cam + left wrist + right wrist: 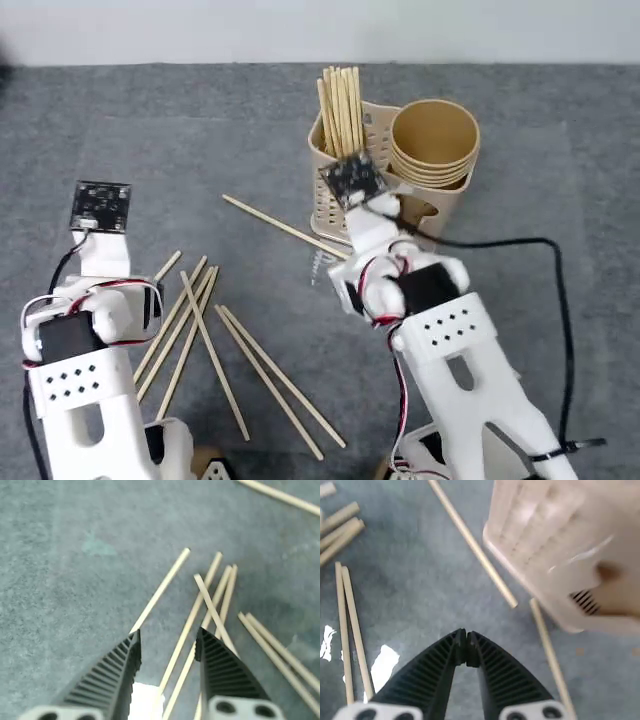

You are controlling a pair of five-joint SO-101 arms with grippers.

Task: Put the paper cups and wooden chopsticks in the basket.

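A beige basket (pixel 375 205) stands at the back of the grey mat, with a stack of paper cups (pixel 434 140) and a bundle of upright chopsticks (pixel 341 108) inside it. Several loose wooden chopsticks (pixel 195 330) lie scattered on the mat near the front. Two chopsticks lie by the basket's foot. My left gripper (pixel 166 640) hangs open just above the scattered chopsticks (pixel 200 615). My right gripper (pixel 466 641) is shut and empty over the mat, beside the basket (pixel 560 550) and a chopstick (pixel 472 545).
The grey mat (pixel 150 130) covers the table, with free room at the back left and far right. A black cable (pixel 545 270) trails from the right arm across the mat. A pale wall edge runs along the back.
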